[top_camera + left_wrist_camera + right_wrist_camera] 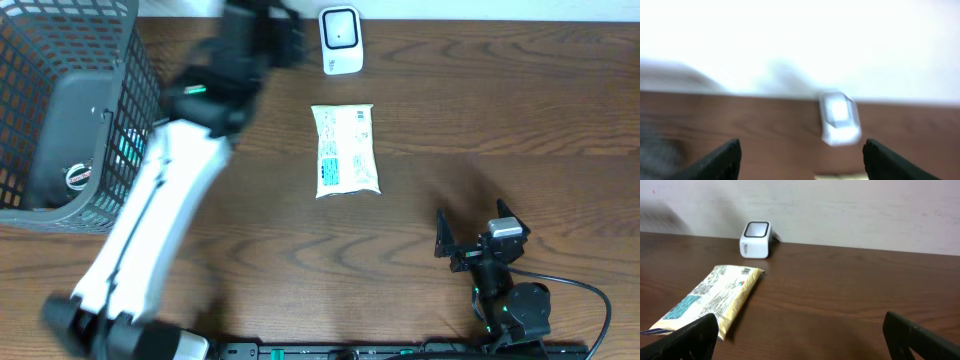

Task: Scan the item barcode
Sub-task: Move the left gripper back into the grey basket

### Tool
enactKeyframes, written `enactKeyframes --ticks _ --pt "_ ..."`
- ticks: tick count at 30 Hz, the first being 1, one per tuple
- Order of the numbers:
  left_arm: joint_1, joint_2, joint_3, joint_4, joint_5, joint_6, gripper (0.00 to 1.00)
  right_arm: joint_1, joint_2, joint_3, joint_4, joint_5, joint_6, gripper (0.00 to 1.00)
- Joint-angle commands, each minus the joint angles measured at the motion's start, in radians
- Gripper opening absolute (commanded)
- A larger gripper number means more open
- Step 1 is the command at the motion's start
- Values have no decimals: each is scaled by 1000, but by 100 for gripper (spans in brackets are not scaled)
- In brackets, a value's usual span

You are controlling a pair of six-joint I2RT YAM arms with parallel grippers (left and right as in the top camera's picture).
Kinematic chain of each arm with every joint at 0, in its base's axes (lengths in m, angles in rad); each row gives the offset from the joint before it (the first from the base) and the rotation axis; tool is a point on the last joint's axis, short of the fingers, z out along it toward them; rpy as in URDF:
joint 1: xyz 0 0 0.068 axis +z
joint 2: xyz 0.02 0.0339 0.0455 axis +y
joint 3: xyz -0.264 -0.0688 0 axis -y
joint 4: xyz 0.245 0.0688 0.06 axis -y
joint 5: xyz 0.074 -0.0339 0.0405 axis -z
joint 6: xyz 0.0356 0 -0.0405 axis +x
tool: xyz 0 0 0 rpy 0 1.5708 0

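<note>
Two arms share the dark wooden worktop [500, 100]. We see the left fingers [722, 160] spread wide with nothing between them, up near the far edge and pointed toward the white scanner [340, 40]; that wrist view is blurred. The right fingers [441, 232] stand wide apart too, empty, low at the near right of the worktop and well apart from everything else. The packet [345, 150], pale with blue print, lies flat on the worktop near the scanner, on its near side, touched by neither arm. From the right wrist we see it lengthwise, one end toward the scanner. A grey mesh basket [60, 60] sits at the far left, beside the left arm [170, 200]; what lies inside we cannot make out.
</note>
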Motion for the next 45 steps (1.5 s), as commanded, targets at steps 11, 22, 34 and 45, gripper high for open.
enactKeyframes --ticks 11,22,34,45 --pt "623 -42 3 -213 -64 -86 83 -11 -1 -2 -4 -6 -10 99" --pt "816 89 1 -426 -66 -319 84 -11 -1 -2 -4 -6 -10 99" --pt "855 306 1 -587 -114 -603 89 -11 -1 -2 -4 -6 -10 99" --pt "916 443 -1 -614 -114 -604 94 -11 -1 -2 -4 -6 -10 99"
